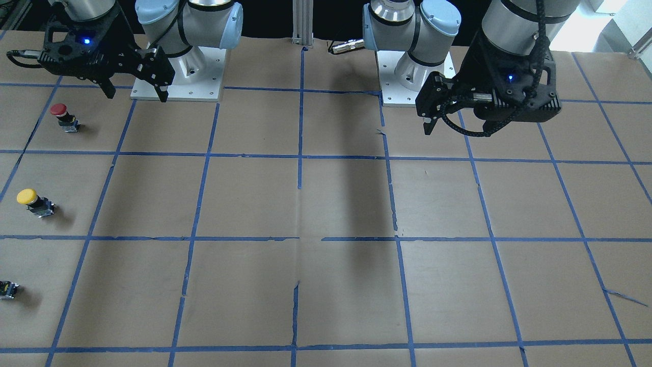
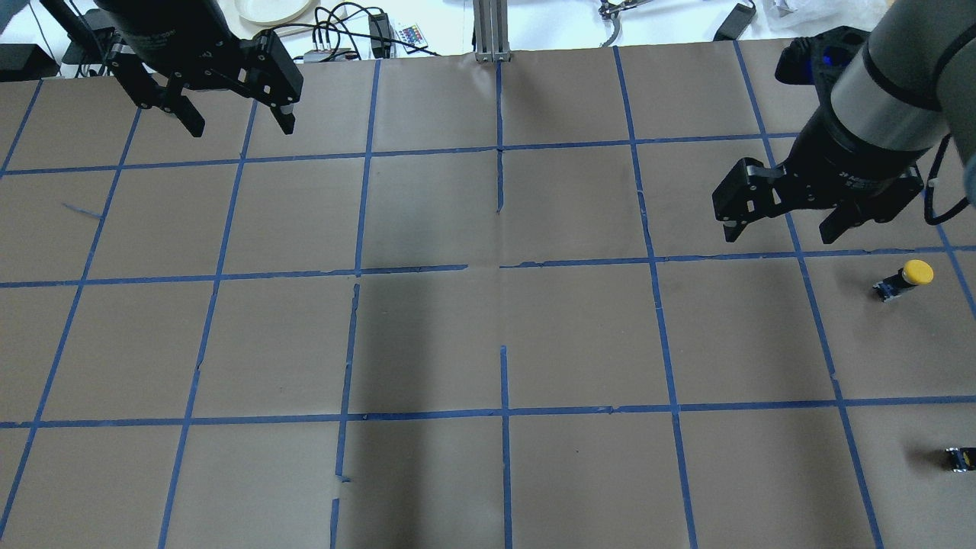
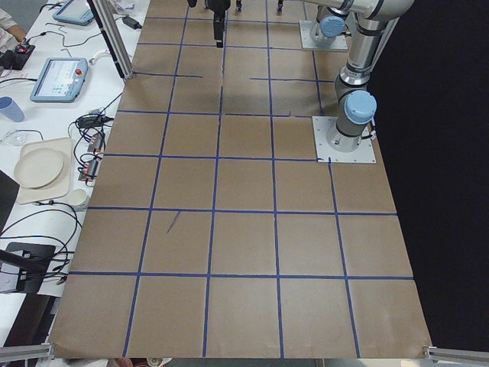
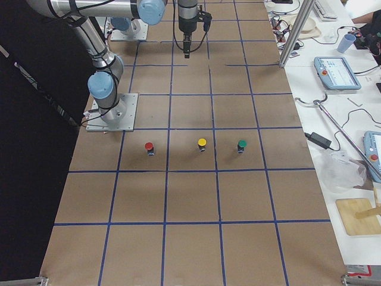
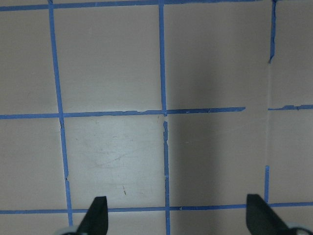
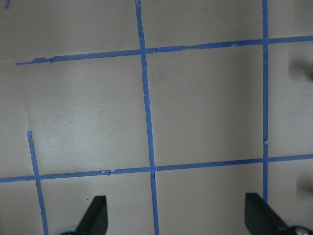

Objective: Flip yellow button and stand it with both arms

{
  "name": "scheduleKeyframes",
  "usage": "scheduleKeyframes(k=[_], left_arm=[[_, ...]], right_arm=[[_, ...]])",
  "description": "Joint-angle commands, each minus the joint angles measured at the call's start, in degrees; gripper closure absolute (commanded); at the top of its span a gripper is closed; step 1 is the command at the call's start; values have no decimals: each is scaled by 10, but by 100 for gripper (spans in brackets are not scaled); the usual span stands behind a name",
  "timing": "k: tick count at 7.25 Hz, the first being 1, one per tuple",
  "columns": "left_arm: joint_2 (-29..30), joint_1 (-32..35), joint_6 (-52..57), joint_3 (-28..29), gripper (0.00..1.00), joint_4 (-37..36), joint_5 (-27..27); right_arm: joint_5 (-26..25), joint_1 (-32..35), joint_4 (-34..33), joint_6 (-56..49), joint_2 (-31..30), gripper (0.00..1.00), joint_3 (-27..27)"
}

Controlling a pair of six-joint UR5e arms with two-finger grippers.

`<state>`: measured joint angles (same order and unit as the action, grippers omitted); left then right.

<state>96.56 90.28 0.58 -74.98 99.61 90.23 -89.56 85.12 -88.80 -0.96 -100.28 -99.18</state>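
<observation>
The yellow button (image 1: 31, 201) stands cap up on the brown paper table, well in from the edge on my right arm's side. It also shows in the overhead view (image 2: 906, 278) and the exterior right view (image 4: 202, 143). My right gripper (image 2: 781, 229) hangs open and empty above the table, about one grid cell from the button toward the table's middle. In the front view the right gripper (image 1: 135, 92) is at the upper left. My left gripper (image 2: 240, 126) is open and empty, over the table's inner part, on my left arm's side. It also shows in the front view (image 1: 433, 120). Both wrist views show only taped paper between spread fingertips (image 5: 98, 215) (image 6: 98, 215).
A red-capped button (image 1: 63, 117) stands in the cell toward the robot's base. A small black-grey block (image 1: 7, 289) sits at the view's edge on the other side. There the exterior right view shows a green-capped button (image 4: 241, 145). Arm bases (image 1: 178, 76) are bolted at the back.
</observation>
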Motion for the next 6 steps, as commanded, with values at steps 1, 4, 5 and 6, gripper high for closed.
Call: scheduleKeyframes(k=[1,4,5,6], left_arm=[[14,1,-7,2,0,1,-5],[14,1,-7,2,0,1,-5],[16,1,-8,2,0,1,-5],[16,2,-8,2,0,1,-6]], right_arm=[[2,34,-1,67,24,0,14],[-6,36,-2,64,30,0,15],[-2,36,-3,64,31,0,16],[0,35,-4,65,31,0,17]])
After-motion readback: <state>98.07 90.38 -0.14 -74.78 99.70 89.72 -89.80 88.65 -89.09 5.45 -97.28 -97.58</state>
